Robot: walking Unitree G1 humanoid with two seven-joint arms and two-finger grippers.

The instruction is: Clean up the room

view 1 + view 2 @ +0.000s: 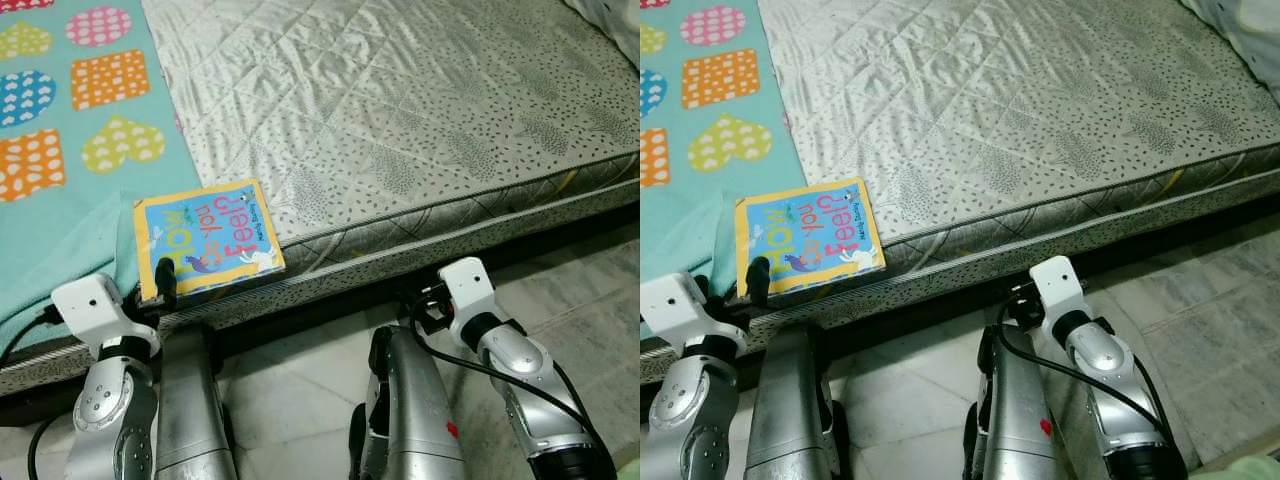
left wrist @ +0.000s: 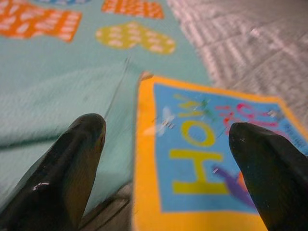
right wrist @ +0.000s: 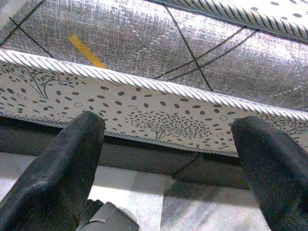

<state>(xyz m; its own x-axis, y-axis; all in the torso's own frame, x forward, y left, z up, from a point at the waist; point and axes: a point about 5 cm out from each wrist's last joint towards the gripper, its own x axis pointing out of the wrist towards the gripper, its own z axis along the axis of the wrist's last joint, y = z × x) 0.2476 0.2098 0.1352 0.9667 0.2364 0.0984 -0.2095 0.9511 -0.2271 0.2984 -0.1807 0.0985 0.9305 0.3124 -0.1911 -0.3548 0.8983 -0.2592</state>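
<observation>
Left end effector [image 2: 163, 159] spread open at the book [image 1: 207, 238] lower left on the mattress [image 1: 420, 130], pre-grasp; next close on its edge.

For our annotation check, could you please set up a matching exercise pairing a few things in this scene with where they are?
Things:
1. book
2. blanket
3. left claw
4. right claw

Places:
A. open, low, facing the mattress side
B. open, at the book's near corner
C. at the mattress's near edge
D. spread over the mattress's left part

Pairs: 1-C, 2-D, 3-B, 4-A
</observation>
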